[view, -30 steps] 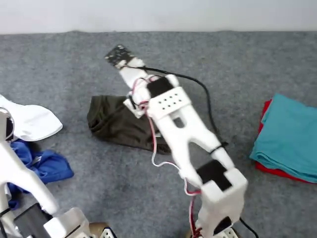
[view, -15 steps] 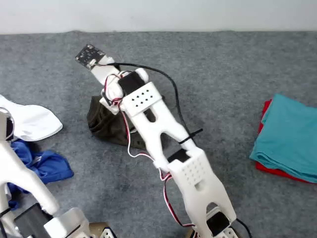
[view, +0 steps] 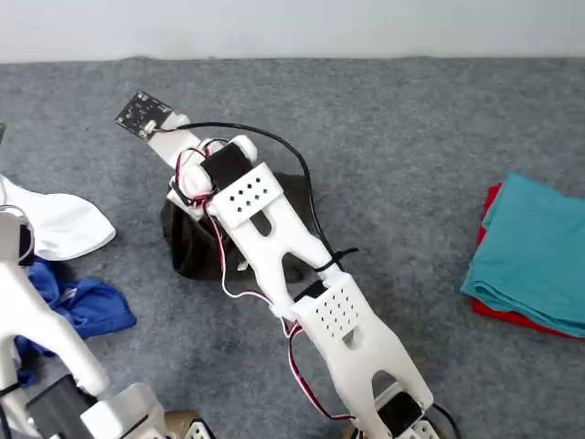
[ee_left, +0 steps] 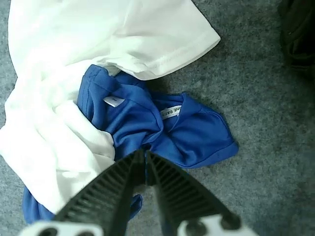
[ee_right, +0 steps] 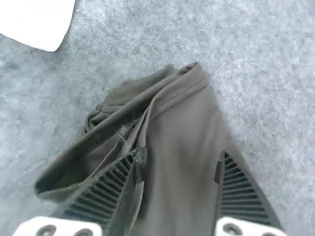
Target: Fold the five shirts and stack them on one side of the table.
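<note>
Olive shirt (ee_right: pixel 182 132) lies beneath right gripper (ee_right: pixel 179 157), bunched up; left gripper (ee_left: pixel 146 156) pressed together above blue shirt (ee_left: pixel 192 132).

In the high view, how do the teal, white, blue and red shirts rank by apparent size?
1. teal shirt
2. white shirt and blue shirt: about alike, both partly hidden, so unranked
3. red shirt: only an edge shows beneath the teal one

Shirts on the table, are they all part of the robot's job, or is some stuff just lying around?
Part of the job: dark olive shirt, white shirt, blue shirt, teal shirt, red shirt under the teal one.

Just there: grey table cover, white wall behind.
</note>
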